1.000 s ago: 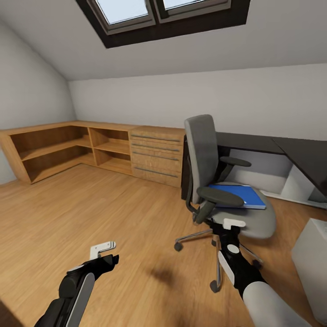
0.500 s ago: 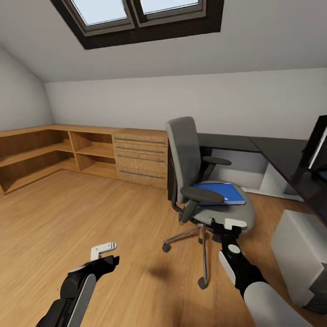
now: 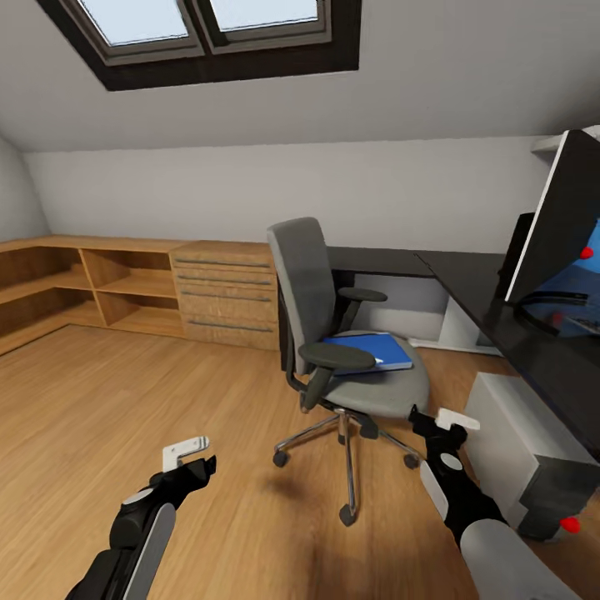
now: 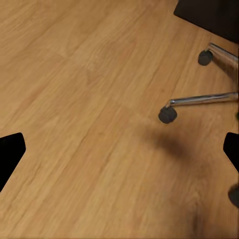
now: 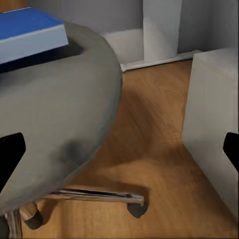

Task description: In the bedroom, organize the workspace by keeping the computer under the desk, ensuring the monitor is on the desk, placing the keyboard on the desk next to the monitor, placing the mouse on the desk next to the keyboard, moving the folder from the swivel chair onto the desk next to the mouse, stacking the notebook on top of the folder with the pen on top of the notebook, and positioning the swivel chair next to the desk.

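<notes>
The grey swivel chair [image 3: 329, 325] stands on the wood floor in the middle of the head view, left of the black desk [image 3: 475, 287]. A blue folder [image 3: 371, 350] lies flat on its seat. The monitor [image 3: 567, 233] stands on the desk at the right edge, its screen lit. Under the desk sits the computer [image 3: 521, 437], a grey box with a red spot low on its front. My right gripper [image 3: 442, 421] hangs open between seat and computer; its wrist view has the seat [image 5: 55, 109], folder [image 5: 30, 30] and computer [image 5: 214, 114]. My left gripper [image 3: 187, 458] is open over bare floor, near a chair caster [image 4: 168, 114].
A light wooden drawer chest [image 3: 223, 293] and open shelves [image 3: 83, 287] line the back wall at the left. A skylight [image 3: 200, 25] sits in the sloped ceiling. Wide wood floor [image 3: 108, 392] lies left of the chair. The chair's chrome legs [image 3: 346, 458] spread between my two arms.
The whole view has swung to the right, so the chair sits further left in the picture and the monitor has come into sight, and the computer shows more fully. Both grippers stay open, but the right one has moved to the right in the head view.
</notes>
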{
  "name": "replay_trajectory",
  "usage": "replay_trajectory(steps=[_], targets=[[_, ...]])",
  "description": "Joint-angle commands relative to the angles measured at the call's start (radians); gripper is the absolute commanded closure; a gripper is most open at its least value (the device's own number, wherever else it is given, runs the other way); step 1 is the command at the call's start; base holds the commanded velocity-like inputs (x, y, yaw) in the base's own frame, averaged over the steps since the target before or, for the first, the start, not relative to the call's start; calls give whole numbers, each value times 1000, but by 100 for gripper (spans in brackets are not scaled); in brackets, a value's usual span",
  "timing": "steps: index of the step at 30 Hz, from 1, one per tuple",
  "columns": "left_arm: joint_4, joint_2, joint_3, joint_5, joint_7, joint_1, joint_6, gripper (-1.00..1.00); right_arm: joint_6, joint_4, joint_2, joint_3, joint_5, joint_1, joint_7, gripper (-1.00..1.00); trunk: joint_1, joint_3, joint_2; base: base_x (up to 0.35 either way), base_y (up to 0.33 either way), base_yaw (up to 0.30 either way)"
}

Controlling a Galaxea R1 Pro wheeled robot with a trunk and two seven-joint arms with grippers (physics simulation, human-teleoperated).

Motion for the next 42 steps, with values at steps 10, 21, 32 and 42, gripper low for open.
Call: replay_trajectory(steps=[10,21,32,42], targets=[[-1,3,4,12,5,0,3,-100,-6,3,0,-10,-107,-1,38,-100,0,5,0,0,0,-204],[-2,4,5,12,5,0,2,-100,-4,1,4,-11,-128,-1,53,-100,0,5,0,168,0,-12],[-1,4,5,12,5,0,2,-100,0,-2,8,-14,-131,-1,46,-100,0,5,0,124,0,0],[-1,4,5,10,5,0,2,-100,-1,-3,7,-21,-131,-1,45,-100,0,5,0,193,0,0]])
